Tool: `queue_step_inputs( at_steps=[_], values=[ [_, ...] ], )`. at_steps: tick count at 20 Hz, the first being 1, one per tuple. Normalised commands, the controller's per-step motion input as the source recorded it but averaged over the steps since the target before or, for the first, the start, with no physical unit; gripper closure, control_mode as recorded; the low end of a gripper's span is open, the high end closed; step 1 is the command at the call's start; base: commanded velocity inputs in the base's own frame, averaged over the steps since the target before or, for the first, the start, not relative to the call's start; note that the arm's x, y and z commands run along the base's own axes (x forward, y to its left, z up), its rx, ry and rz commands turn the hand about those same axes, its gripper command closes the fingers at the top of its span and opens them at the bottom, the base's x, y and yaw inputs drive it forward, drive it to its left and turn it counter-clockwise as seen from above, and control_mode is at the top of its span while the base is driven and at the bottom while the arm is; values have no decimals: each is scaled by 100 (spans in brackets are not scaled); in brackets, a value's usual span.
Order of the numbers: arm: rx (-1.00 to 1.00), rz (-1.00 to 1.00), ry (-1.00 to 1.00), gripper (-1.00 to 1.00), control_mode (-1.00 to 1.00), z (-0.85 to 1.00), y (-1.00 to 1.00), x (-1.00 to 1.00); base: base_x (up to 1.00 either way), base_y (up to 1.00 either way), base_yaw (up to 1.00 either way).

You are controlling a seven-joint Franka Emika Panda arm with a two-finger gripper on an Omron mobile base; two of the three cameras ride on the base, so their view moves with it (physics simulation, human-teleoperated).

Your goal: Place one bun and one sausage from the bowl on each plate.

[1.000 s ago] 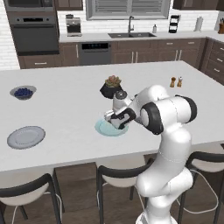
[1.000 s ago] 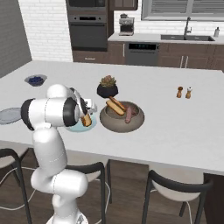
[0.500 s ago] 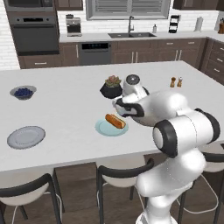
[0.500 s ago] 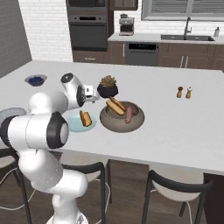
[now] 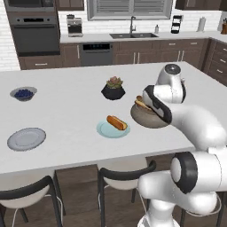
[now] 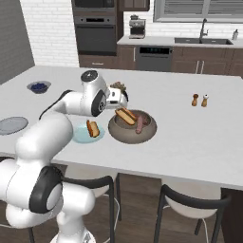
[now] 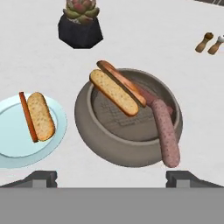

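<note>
Gripper (image 7: pixel 111 177) is wide open with nothing in it, low in the hand view, above the bowl (image 7: pixel 94 131) holding a bun (image 7: pixel 114 92) and sausage (image 7: pixel 166 132).

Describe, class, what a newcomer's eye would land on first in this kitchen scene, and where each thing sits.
First the big white arm bending over the island, its claw open above the grey-brown bowl, which holds a bun and sausages. Beside the bowl, a pale teal plate already carries a bun, with a thin reddish strip along its side. Further off on the counter lies a bare grey plate.
</note>
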Motion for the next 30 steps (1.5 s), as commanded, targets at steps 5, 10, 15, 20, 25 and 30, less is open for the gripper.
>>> queue_step_inputs(
  at_steps=[5, 10, 15, 20, 25, 30],
  values=[
    [0, -2, 12, -100, -100, -25, -90, -58, 0, 0, 0],
    [0, 0, 17, -100, -100, -7, -78, -16, 0, 0, 0],
    [2, 0, 25, -100, -100, -18, -44, 38, 0, 0, 0],
    [8, 4, 22, -100, -100, -17, -18, 81, 0, 0, 0],
    [4, 2, 2, -100, -100, -34, 0, 79, 0, 0, 0],
    [0, 0, 1, -100, -100, -59, 0, 68, 0, 0, 0]
  ],
)
